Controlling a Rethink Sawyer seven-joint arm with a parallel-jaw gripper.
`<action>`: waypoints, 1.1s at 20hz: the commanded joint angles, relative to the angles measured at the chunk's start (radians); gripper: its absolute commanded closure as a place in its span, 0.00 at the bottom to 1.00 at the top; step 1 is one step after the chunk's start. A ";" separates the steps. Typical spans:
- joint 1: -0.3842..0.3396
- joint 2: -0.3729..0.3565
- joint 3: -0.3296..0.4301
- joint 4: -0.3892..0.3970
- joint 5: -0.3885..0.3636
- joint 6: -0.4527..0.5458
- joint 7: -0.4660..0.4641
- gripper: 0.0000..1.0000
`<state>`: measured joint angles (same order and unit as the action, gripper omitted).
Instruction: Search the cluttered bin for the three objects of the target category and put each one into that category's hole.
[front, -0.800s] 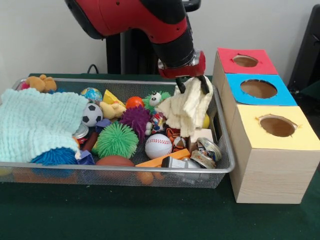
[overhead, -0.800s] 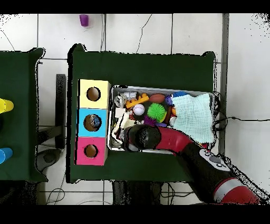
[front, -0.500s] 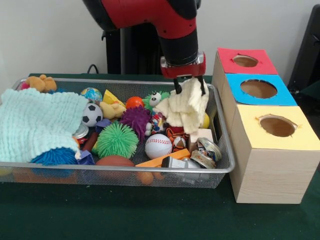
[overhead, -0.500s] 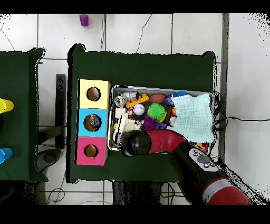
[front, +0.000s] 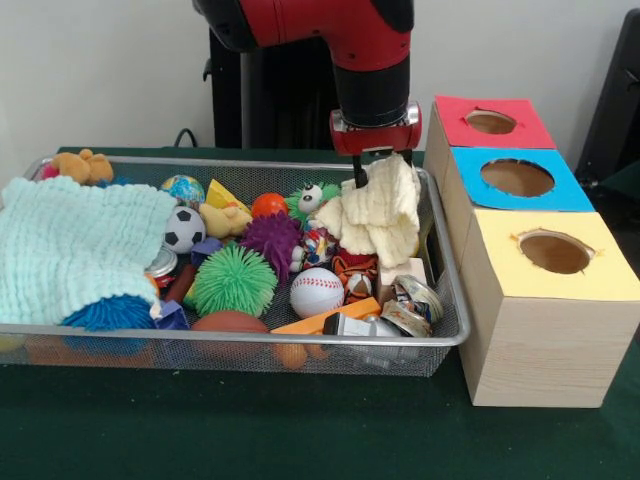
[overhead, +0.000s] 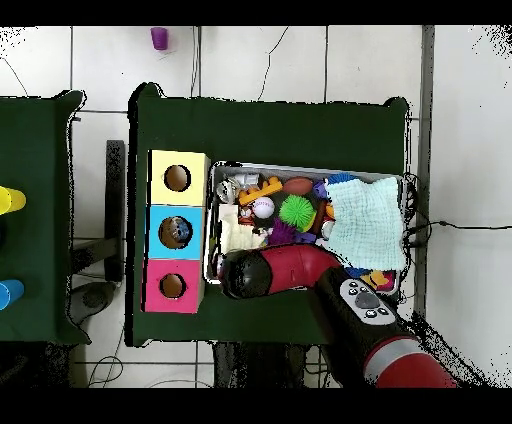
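The bin (front: 447, 335) is a wide silver wire-mesh basket full of toys; it also shows in the overhead view (overhead: 214, 177). My gripper (front: 382, 165) is shut on a cream-yellow cloth (front: 377, 215) and holds it hanging above the bin's right end, close to the boxes. In the overhead view the arm (overhead: 285, 270) covers the gripper; a bit of the cloth (overhead: 238, 230) shows beside it. Three wooden boxes stand next to the bin: a red-topped one (front: 490, 122), a blue-topped one (front: 517, 178) and a yellow-topped one (front: 553, 252), each with a round hole.
In the bin lie a light-green knitted cloth (front: 75, 245), a green spiky ball (front: 234, 281), a purple spiky ball (front: 270, 238), a baseball (front: 317, 292), a small soccer ball (front: 183, 229), crushed cans (front: 410, 305) and a plush toy (front: 82, 166).
My gripper has moved right, toward the boxes, and slightly up, carrying the cream-yellow cloth with it. The things in the bin have not moved.
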<state>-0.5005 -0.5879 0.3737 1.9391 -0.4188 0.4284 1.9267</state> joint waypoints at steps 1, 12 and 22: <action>-0.015 -0.026 -0.027 -0.077 -0.026 0.100 -0.021 0.00; -0.072 -0.247 0.020 0.034 0.020 0.174 -0.055 0.00; -0.098 -0.214 0.048 -0.011 0.002 0.190 -0.077 0.00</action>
<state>-0.5802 -0.8176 0.3708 1.9518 -0.4190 0.5123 1.9267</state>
